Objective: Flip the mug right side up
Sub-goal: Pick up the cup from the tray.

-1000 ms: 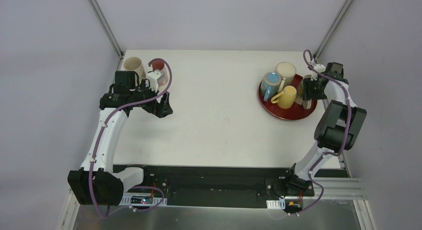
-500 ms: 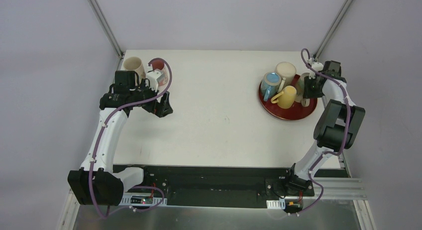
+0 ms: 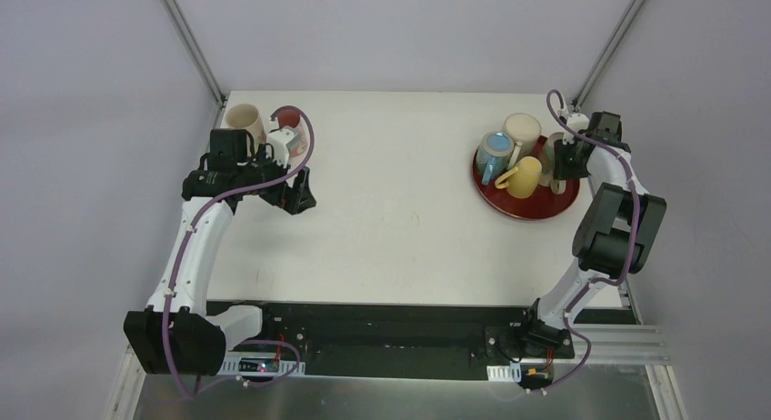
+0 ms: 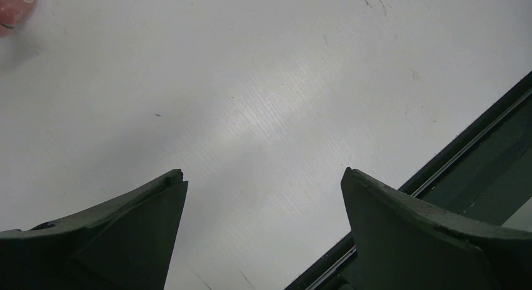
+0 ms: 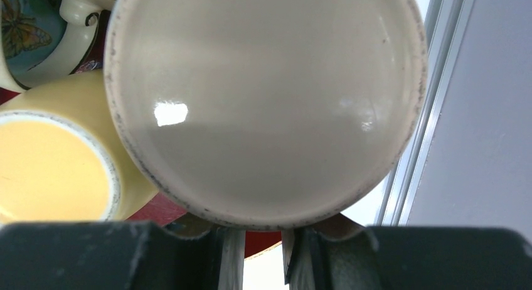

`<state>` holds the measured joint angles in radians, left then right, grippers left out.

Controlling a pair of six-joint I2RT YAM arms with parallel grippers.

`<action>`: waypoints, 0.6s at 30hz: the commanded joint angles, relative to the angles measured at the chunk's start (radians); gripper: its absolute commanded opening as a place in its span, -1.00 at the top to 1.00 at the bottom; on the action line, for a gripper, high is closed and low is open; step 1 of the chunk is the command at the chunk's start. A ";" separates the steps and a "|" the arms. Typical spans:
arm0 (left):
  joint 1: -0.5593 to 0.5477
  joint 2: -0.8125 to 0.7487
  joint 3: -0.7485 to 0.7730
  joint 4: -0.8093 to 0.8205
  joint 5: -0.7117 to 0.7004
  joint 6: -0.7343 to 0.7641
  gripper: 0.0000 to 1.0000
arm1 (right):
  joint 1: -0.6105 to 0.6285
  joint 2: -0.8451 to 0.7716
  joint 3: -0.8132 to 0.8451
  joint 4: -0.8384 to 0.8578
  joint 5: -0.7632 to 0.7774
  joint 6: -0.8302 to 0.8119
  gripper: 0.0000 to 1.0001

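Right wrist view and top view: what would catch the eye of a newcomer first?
A pale mug fills the right wrist view, with the right fingers shut on its edge. From above, a red tray at the far right holds a blue mug and a yellow mug. The left fingers hang open over the table.

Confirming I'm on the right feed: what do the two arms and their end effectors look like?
Left arm and right arm: white links, black joints, a looping purple cable each. Left end effector and right end effector: dark wedge-shaped fingers.
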<state>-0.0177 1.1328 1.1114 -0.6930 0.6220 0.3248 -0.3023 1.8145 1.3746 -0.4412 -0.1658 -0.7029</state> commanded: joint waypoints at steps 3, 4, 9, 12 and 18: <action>0.011 -0.011 0.001 0.015 0.037 -0.007 -0.98 | 0.008 -0.133 -0.033 0.104 -0.010 -0.033 1.00; 0.010 -0.012 0.001 0.015 0.038 -0.006 -0.98 | 0.007 -0.142 -0.037 0.113 -0.014 -0.031 1.00; 0.010 -0.015 -0.001 0.015 0.043 -0.006 -0.98 | 0.006 -0.190 -0.051 0.153 -0.026 -0.018 1.00; 0.010 -0.016 0.000 0.016 0.045 -0.007 -0.98 | 0.006 -0.213 -0.051 0.162 -0.036 -0.007 1.00; 0.010 -0.017 0.001 0.016 0.050 -0.008 -0.98 | 0.006 -0.249 -0.040 0.172 -0.041 0.009 1.00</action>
<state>-0.0177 1.1328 1.1114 -0.6930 0.6289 0.3237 -0.3012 1.6703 1.2957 -0.3927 -0.1722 -0.7128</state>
